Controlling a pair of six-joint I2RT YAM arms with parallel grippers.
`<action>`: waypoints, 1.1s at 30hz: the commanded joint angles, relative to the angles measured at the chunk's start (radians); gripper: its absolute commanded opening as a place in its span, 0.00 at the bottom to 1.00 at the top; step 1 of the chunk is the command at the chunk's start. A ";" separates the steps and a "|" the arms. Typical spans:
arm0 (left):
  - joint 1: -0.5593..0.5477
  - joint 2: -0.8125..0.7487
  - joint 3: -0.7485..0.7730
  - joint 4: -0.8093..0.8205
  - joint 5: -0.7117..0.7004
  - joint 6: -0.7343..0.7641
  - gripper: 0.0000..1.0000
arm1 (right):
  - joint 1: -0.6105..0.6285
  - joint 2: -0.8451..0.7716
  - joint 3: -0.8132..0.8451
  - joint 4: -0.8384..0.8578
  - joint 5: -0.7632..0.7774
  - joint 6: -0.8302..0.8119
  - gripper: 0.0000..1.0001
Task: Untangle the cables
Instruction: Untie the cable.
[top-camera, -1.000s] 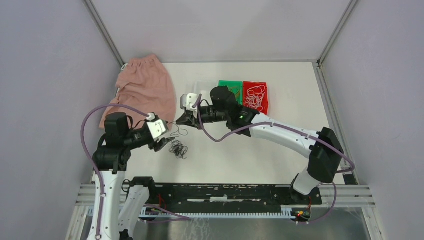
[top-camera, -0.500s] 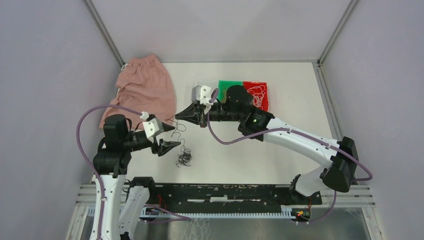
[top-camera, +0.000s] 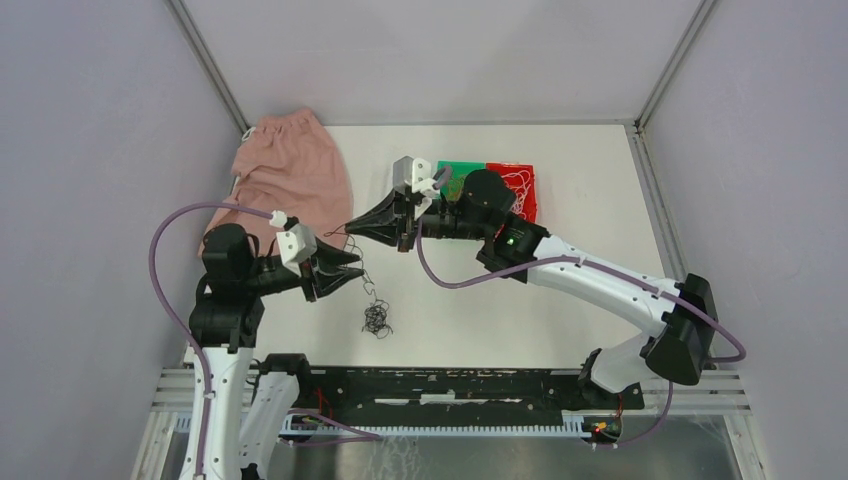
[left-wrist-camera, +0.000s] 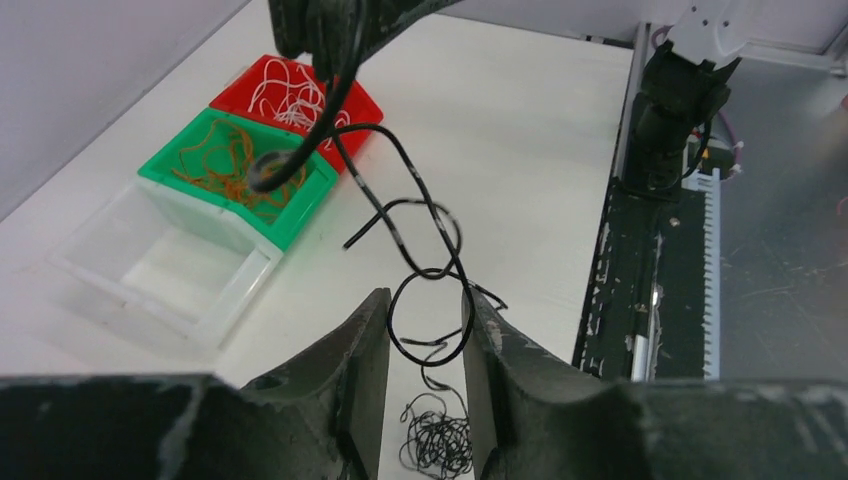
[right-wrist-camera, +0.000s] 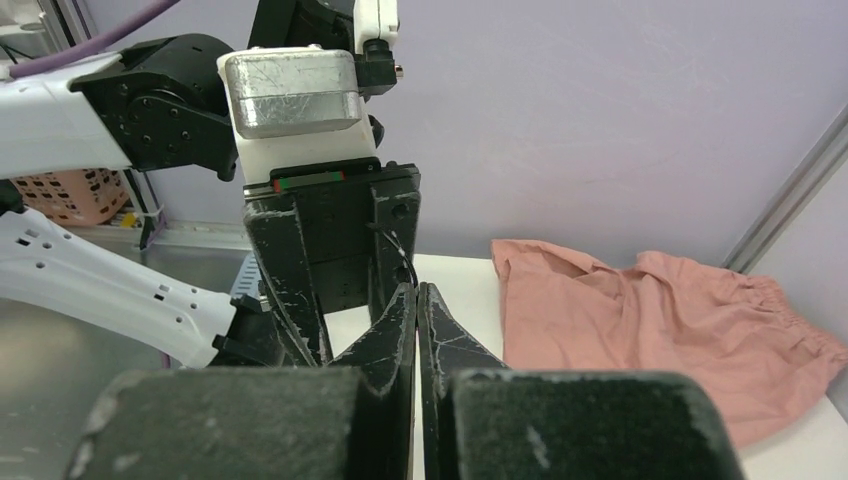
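bins 3: clear bin, green bin, red bin | pink cloth 1 | cable clumps 3: black clump, orange clump, white clump | black strand 1

Cloth far left, bins right of it — cable clump nearer, between them.

The right claw pinches a thin black cable, facing the left claw.

Left arm and right arm: white shells, black joints, each with a looping purple cable. Left gripper and right gripper have black, paint-chipped fingers under white-and-silver camera housings; a green light glows on the right arm
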 joint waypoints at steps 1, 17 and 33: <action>0.005 0.002 0.007 0.065 0.099 -0.094 0.32 | 0.003 0.016 0.018 0.102 -0.012 0.069 0.00; 0.005 0.107 0.229 0.136 0.011 -0.056 0.03 | -0.001 -0.197 -0.355 0.191 0.327 0.060 0.85; 0.004 0.144 0.311 0.205 0.009 -0.128 0.03 | 0.000 0.023 -0.259 0.251 0.161 0.279 1.00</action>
